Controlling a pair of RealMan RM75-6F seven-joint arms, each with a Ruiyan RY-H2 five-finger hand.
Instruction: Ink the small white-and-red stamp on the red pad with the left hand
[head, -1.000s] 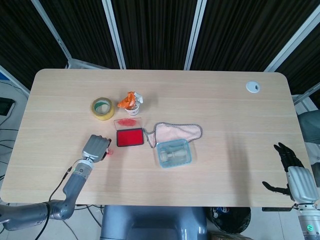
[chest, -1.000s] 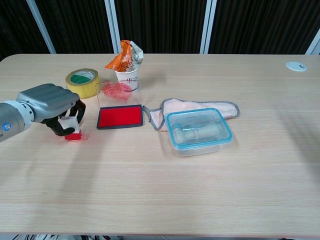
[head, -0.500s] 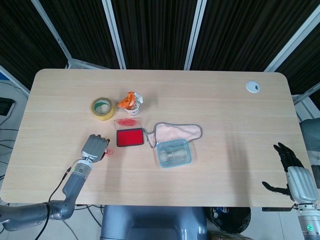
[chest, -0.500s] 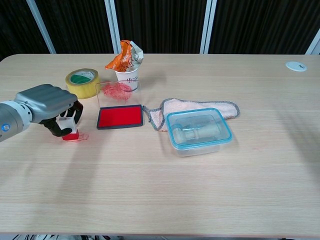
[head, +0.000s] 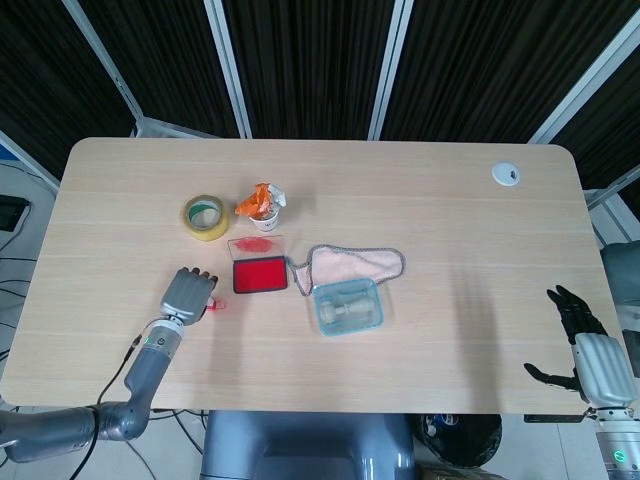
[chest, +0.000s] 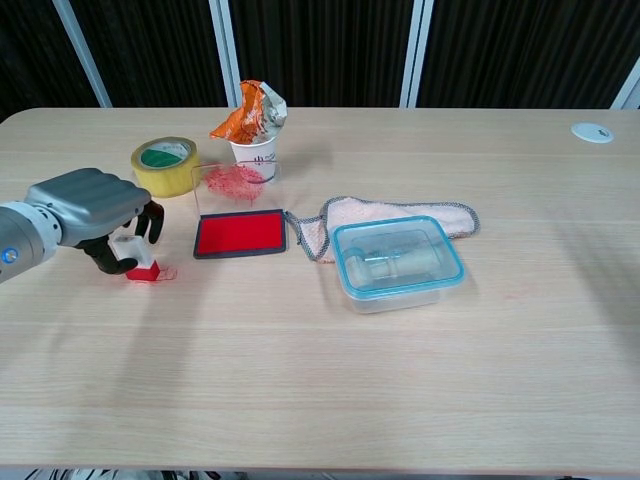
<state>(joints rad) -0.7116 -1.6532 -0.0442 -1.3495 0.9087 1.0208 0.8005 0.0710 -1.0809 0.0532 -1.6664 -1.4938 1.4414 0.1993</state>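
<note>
The small white-and-red stamp (chest: 137, 260) stands upright on the table, left of the red ink pad (chest: 240, 233) and apart from it. My left hand (chest: 92, 212) curls over the stamp's white top, with the thumb on its left side and the fingers arched over its right. From the head view the left hand (head: 189, 294) hides most of the stamp, and the red pad (head: 260, 274) lies just to its right. My right hand (head: 588, 352) hangs off the table's right front corner with its fingers spread and nothing in it.
A clear cap (chest: 166, 271) lies right beside the stamp. The pad's clear lid (chest: 235, 182) stands behind it, smeared red. A yellow tape roll (chest: 165, 165), a paper cup with an orange wrapper (chest: 252, 130), a pink cloth (chest: 385, 213) and a clear lidded box (chest: 397, 262) sit nearby.
The left hand has drawn slightly left and its fingers have eased up off the stamp's right side. The stamp tilted briefly and now stands upright. The right hand has not moved.
</note>
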